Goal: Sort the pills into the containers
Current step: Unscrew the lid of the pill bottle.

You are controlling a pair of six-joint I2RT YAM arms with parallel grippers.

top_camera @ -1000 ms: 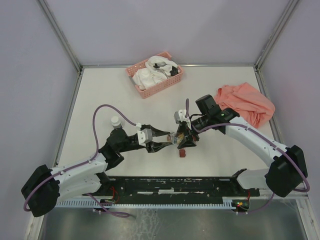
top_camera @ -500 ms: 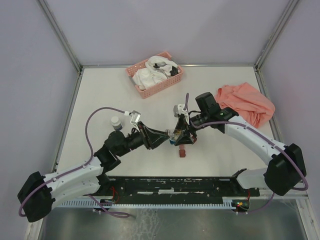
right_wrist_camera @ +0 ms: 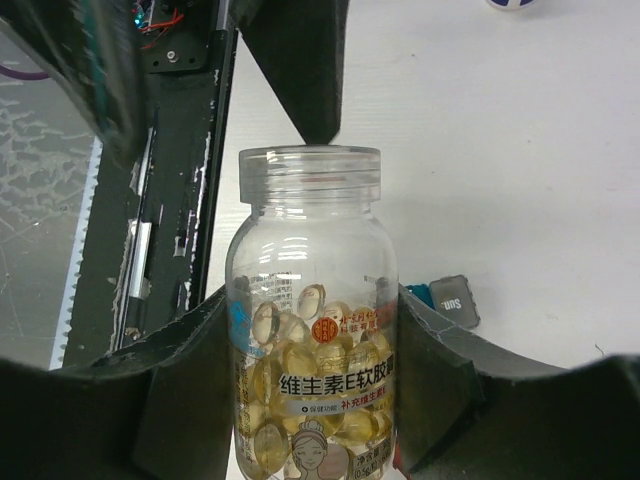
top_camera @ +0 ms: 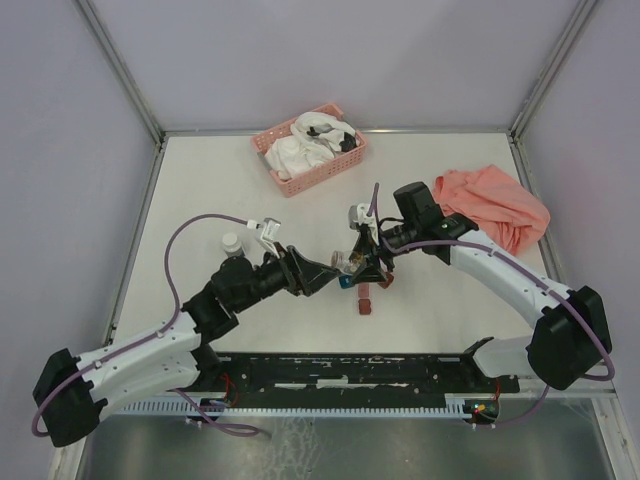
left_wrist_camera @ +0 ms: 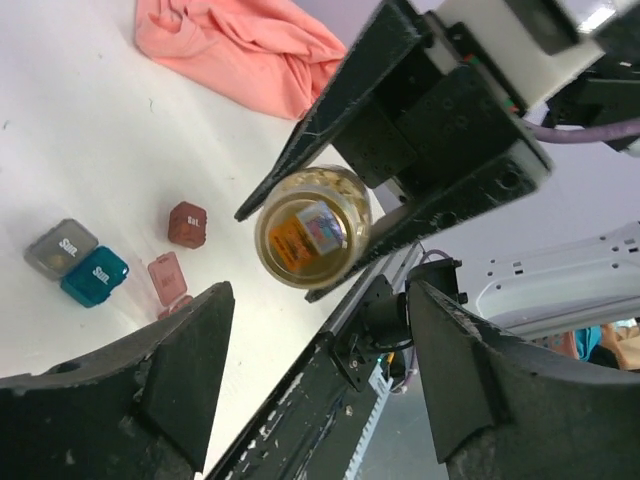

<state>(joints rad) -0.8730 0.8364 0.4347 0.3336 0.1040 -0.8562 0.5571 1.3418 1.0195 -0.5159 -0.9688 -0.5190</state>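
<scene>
Holding the jar point(right_wrist_camera: 312, 330) is the right gripper point(right_wrist_camera: 312, 395), its fingers closed on the clear sides below the neck, so the jar hangs above the table point(top_camera: 200, 180) between the two arms. The pills point(right_wrist_camera: 290, 365) sit inside as a yellow heap, none out yet. My left gripper point(left_wrist_camera: 318, 330) faces the jar's end with its fingers spread wide, one to each side, touching nothing. On the neck I see a clear screw lid and no white cap. Whether a seal covers the mouth I cannot tell.

Five boxes lie on the table close by the jar: the grey box point(left_wrist_camera: 60, 247) touching the teal box point(left_wrist_camera: 95, 277), with three red boxes near them. Whether their lids are up I cannot make out.

I judge we are at the opening step, with the sorting itself not begun. Next I need my left gripper to close on the jar's clear lid again and go on unscrewing it. The boxes look light, and a nudge from a finger could scatter them.
</scene>
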